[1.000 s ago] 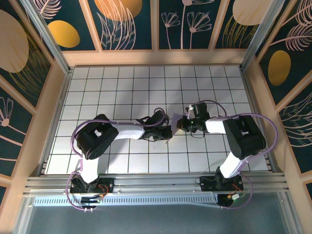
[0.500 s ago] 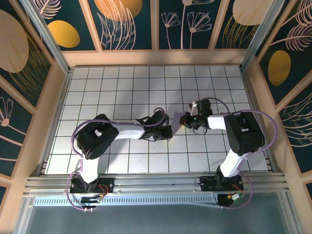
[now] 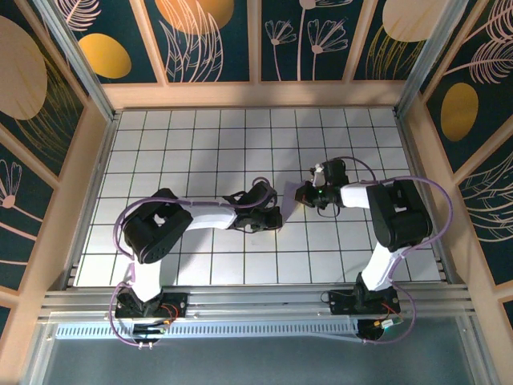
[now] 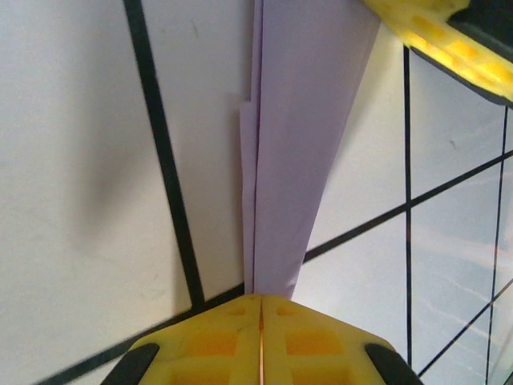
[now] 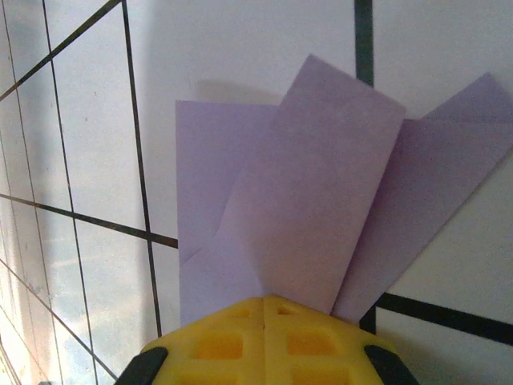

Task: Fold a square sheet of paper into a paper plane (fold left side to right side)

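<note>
The lavender sheet of paper [image 4: 292, 144] is folded into a slim, tapering paper plane shape with a long centre crease. It stretches over the white grid table between my two grippers. My left gripper [image 4: 261, 298] is shut on its narrow end, and the paper runs up toward the right gripper's yellow finger [image 4: 437, 36]. In the right wrist view the wide end [image 5: 321, 192] fans out in overlapping layers from my right gripper [image 5: 266, 298], which is shut on it. From above, the left gripper [image 3: 276, 216] and right gripper [image 3: 303, 195] face each other at mid-table, with a strip of the paper showing between them.
The white grid table [image 3: 200, 152] is boxed in by wooden rails and dark patterned walls [image 3: 208, 40]. Both arm bases stand at the near edge [image 3: 256, 305]. Cables loop around each forearm.
My right gripper has shifted slightly toward the far side. The left gripper has stayed almost where it was.
</note>
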